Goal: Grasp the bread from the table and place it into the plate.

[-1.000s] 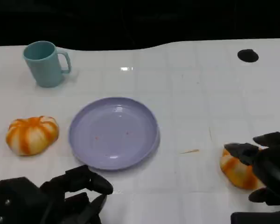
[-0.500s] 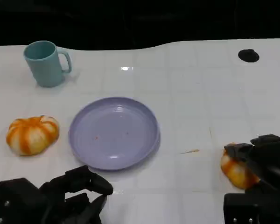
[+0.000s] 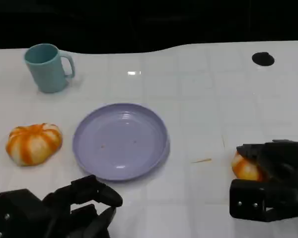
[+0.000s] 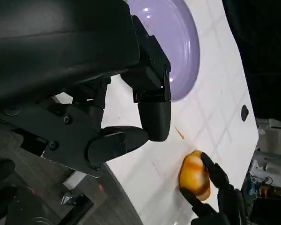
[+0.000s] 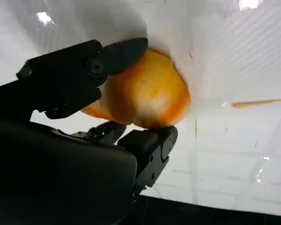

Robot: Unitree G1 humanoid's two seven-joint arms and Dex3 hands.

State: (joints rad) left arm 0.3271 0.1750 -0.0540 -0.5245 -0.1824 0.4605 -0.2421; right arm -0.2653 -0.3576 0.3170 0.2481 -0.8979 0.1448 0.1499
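An orange-and-white bread roll (image 3: pixel 244 168) sits at the right front of the white table, and my right hand (image 3: pixel 273 183) is around it, about to grip it. In the right wrist view the black fingers (image 5: pixel 79 70) stand open on opposite sides of this roll (image 5: pixel 145 101). It is still on the table. The lilac plate (image 3: pixel 82 148) lies empty at the centre, to the left of the roll. My left hand (image 3: pixel 64 210) hovers low at the front left, fingers closed and holding nothing. The left wrist view shows that hand (image 4: pixel 126 117), the plate (image 4: pixel 178 42) and the roll at the right.
A second orange-striped roll (image 3: pixel 33 143) lies left of the plate. A teal mug (image 3: pixel 47 67) stands at the back left. There is a small black disc (image 3: pixel 262 59) at the back right and a thin brown sliver (image 3: pixel 202 160) between plate and right hand.
My right hand has come down and put its still-open fingers around the roll on the right, which has shifted slightly left and away from me. The left hand has stayed in place.
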